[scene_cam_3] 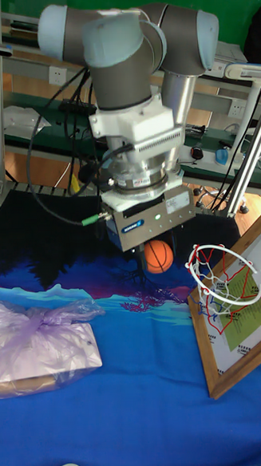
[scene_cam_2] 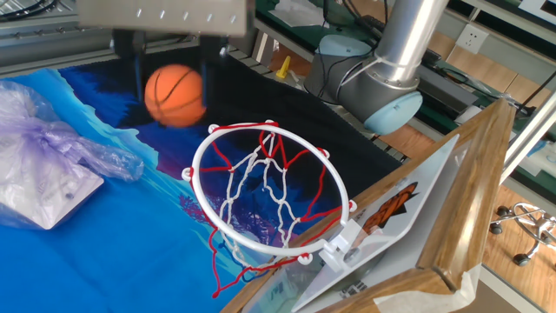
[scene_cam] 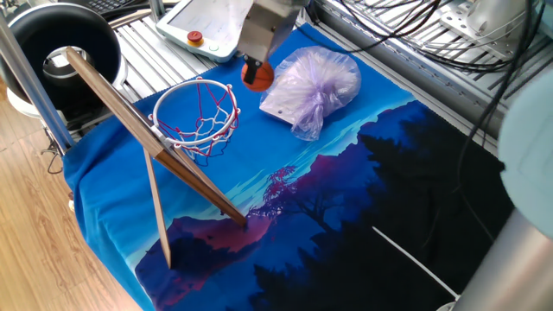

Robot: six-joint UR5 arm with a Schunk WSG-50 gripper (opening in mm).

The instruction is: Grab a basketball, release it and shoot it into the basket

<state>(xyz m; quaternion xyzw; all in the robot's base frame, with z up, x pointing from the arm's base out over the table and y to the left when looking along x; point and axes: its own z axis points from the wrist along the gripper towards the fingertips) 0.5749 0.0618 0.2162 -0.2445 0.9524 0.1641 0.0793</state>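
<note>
The small orange basketball (scene_cam: 257,75) hangs in the air between the dark fingers (scene_cam_2: 138,63) of my gripper (scene_cam_2: 174,87), which is shut on it. Ball and gripper (scene_cam: 256,72) sit just outside the basket's rim, on the side away from the backboard and slightly above rim height. The basket (scene_cam: 197,109) has a white rim, a red-and-white net and a white backboard in a wooden frame (scene_cam: 126,115). In the tall fixed view the basketball (scene_cam_3: 158,256) shows under the gripper (scene_cam_3: 158,254), left of the basket (scene_cam_3: 223,279).
A lilac plastic bag (scene_cam: 314,85) lies on the blue printed cloth (scene_cam: 285,216) to one side of the gripper. A black round tub (scene_cam: 52,41) stands behind the backboard, and a teach pendant (scene_cam: 216,22) lies at the table's back. Cables run along the metal rails.
</note>
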